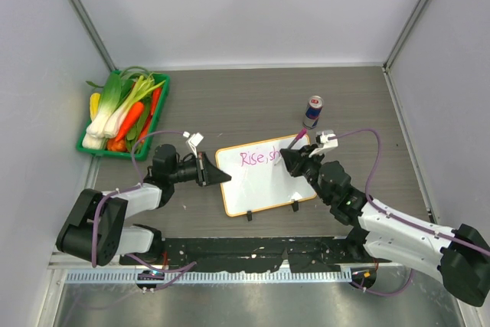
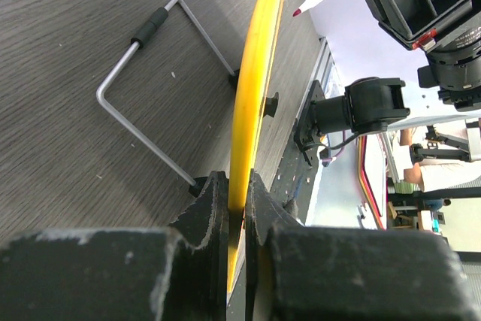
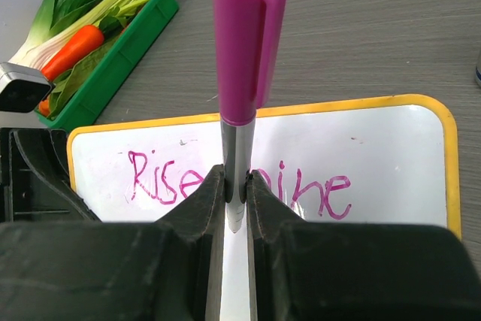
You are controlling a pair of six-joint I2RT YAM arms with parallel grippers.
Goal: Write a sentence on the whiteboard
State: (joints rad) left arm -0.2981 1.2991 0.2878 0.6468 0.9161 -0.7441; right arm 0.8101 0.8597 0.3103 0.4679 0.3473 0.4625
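Observation:
The whiteboard (image 1: 260, 185) lies mid-table, orange-framed, with two black clip feet on its near edge. The sentence (image 1: 256, 158) in pink marker reads "Rise" and then "ine" in the right wrist view (image 3: 158, 178), with letters between hidden by the marker. My left gripper (image 1: 210, 168) is shut on the board's left edge. The left wrist view shows the frame (image 2: 255, 73) edge-on between the jaws of that gripper (image 2: 238, 186). My right gripper (image 1: 295, 160) is shut on a marker with a purple cap (image 3: 244, 43), held over the board's upper right. The marker's tip (image 2: 298, 13) points at the board.
A green tray (image 1: 157, 116) of vegetables stands at the back left. A small can (image 1: 312, 111) stands just behind the board's right corner. A bent wire stand (image 2: 143, 103) is fixed to the board's back. Grey walls close in both sides.

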